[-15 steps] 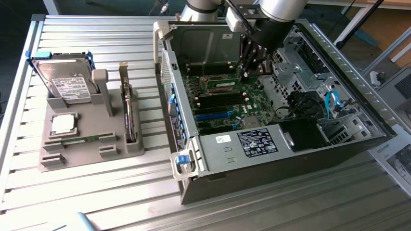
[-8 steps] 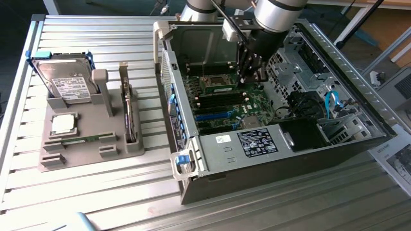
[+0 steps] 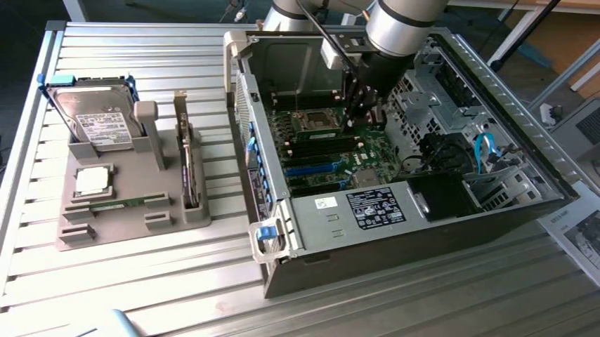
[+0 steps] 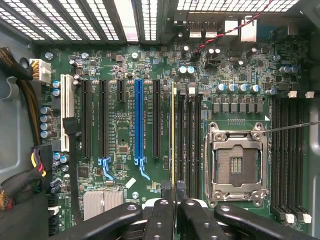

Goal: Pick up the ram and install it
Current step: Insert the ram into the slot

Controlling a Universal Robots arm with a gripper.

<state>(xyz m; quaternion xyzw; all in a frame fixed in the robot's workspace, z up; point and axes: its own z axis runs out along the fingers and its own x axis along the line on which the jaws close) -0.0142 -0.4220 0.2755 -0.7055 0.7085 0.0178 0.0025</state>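
The gripper (image 4: 173,202) is squeezing shut on the ram (image 4: 173,140), holding it by its thin top edge deep inside the open case (image 3: 394,260). The ram is standing on its edge, lined up along the black slots (image 4: 192,140) beside the socket (image 4: 236,162). I cannot tell if it is touching its slot. On one side the long blue slot (image 4: 138,120) is sitting near, with a long black slot between them. On the other side the black slots are sitting just beside the ram, so room there is tight. In the exterior view the case walls are standing up all around the arm (image 3: 403,24), and only the top is lying open. Wires (image 4: 15,75) are bunching at one edge, well apart from the ram. The case is lying on a ribbed metal table (image 3: 140,295). At the exterior view's left a grey holder (image 3: 112,232) is carrying a drive (image 3: 94,119), a card (image 3: 190,168) and a green stick (image 3: 122,203).
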